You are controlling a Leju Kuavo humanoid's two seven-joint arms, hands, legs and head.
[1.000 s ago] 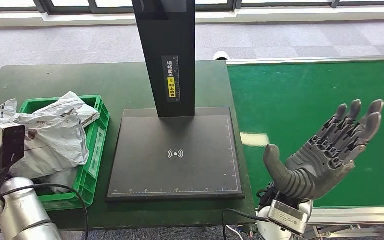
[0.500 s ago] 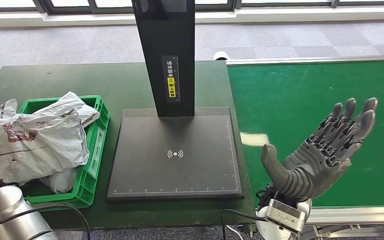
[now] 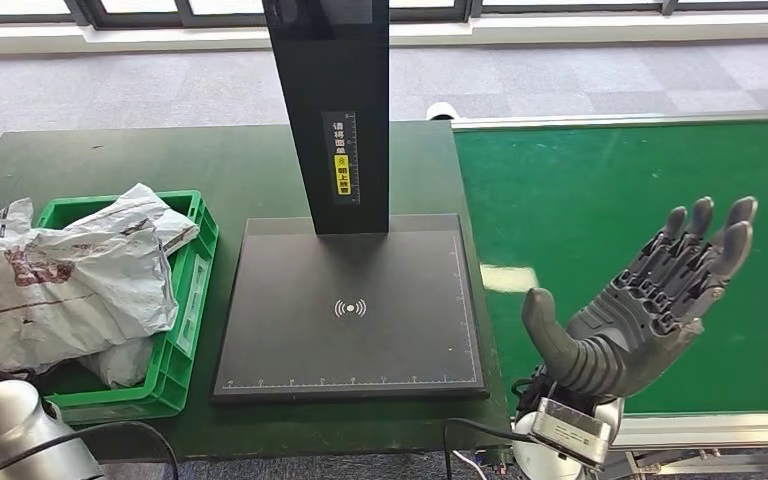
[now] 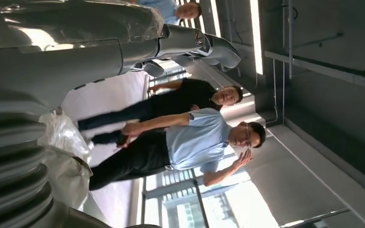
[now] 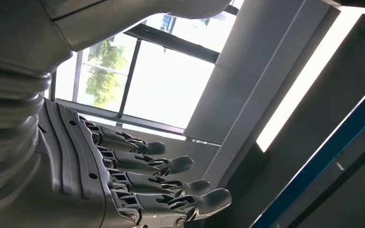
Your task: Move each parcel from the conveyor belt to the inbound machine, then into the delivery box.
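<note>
While the right hand (image 3: 640, 310) hovers palm-up over the green conveyor belt (image 3: 600, 200), its fingers (image 3: 705, 235) spread and holding nothing, the parcels (image 3: 70, 280) lie well apart — heaped in the green delivery box (image 3: 185, 300) across the bench (image 3: 200, 160). Between them sits the black inbound machine (image 3: 350, 300). Left hand (image 4: 190, 42) — open, nothing seen in it. Three people (image 4: 190, 137) stand in the room.

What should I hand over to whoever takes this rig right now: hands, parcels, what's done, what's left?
Right hand: open, palm up, over the near edge of the conveyor belt, holding nothing.
Left hand: fingers apart, nothing seen in it.
Parcels: grey bags piled in the green delivery box, some overhanging its far-left rim.
Inbound machine: plate bare.
No parcel on the visible belt, so wait for the next one, then scan and box it.
</note>
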